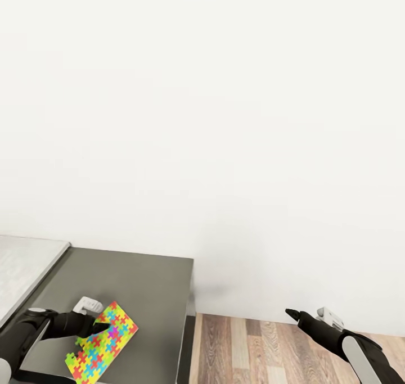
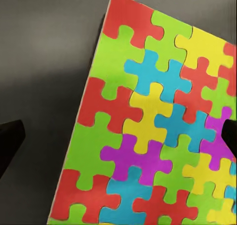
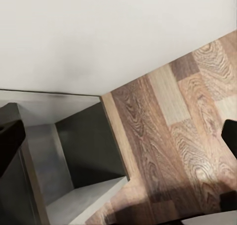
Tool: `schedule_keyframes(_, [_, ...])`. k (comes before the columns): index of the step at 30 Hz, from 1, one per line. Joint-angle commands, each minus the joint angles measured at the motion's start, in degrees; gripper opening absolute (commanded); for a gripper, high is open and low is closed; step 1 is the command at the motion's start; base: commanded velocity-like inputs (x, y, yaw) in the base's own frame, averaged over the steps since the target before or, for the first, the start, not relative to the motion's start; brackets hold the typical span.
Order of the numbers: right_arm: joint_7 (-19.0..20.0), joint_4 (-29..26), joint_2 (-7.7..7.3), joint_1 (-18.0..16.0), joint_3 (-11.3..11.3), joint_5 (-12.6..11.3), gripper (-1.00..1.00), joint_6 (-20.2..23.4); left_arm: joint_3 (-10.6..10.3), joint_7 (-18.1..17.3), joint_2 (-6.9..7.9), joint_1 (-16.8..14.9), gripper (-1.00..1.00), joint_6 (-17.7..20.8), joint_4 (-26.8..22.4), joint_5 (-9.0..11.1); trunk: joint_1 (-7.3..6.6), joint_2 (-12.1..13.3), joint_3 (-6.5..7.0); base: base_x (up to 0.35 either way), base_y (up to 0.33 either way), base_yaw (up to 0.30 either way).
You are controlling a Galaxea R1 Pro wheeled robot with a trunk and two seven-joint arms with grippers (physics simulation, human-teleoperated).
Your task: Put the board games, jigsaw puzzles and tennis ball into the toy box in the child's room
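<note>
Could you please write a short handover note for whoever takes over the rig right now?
Left gripper: at the near edge of a jigsaw puzzle lying on the dark grey cabinet top; the left wrist view shows its fingers spread wide, one over bare cabinet top and the other over the puzzle, so open, no grasp.
Right gripper: empty, hanging over the wood floor; whether it is open is unclear.
Done: nothing confirmed from here.
Left: grasp this puzzle and carry it to the toy box, then the remaining toys.

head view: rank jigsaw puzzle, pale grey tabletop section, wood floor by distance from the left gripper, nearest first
1. Jigsaw puzzle: directly at the left gripper, on the dark cabinet top.
2. Pale grey tabletop section: to the gripper's left and farther back.
3. Wood floor: off to the right, past the cabinet's edge and lower down.
</note>
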Motion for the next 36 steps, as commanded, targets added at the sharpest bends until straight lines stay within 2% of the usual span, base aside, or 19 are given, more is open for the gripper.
schedule_keyframes(1, [0.24, -0.03, 0.0, -0.03, -0.14, 0.07, 1.0, 0.33, 0.41, -0.45, -0.11, -0.03, 1.0, 0.5, -0.09, -0.4, 0.03, -0.12, -0.11, 0.0, -0.085, 0.0])
schedule_keyframes(10, [0.24, -0.03, 0.0, -0.02, -0.13, 0.07, 1.0, 0.33, 0.58, -0.93, -0.28, -0.03, 1.0, 0.67, -0.08, -0.36, 0.03, -0.12, -0.11, 0.0, -0.156, 0.0])
schedule_keyframes(13, [0.24, -0.03, 0.0, -0.02, -0.15, 0.07, 1.0, 0.35, 0.59, -3.85, -0.3, -0.03, 1.0, 0.73, -0.08, -0.42, 0.03, -0.12, -0.11, 0.0, -0.241, 0.0])
schedule_keyframes(18, [0.24, -0.03, 0.0, -0.02, -0.15, 0.07, 1.0, 0.35, 0.58, -5.87, -0.3, -0.03, 1.0, 0.8, -0.09, -0.44, 0.03, -0.12, -0.11, 0.0, -0.084, 0.0])
schedule_keyframes(36, [0.24, -0.03, 0.0, -0.05, -0.15, 0.02, 1.0, 0.33, 0.47, -6.3, -0.3, -0.03, 1.0, 0.87, -0.08, -0.44, 0.03, -0.12, -0.11, -0.032, -0.057, 0.0])
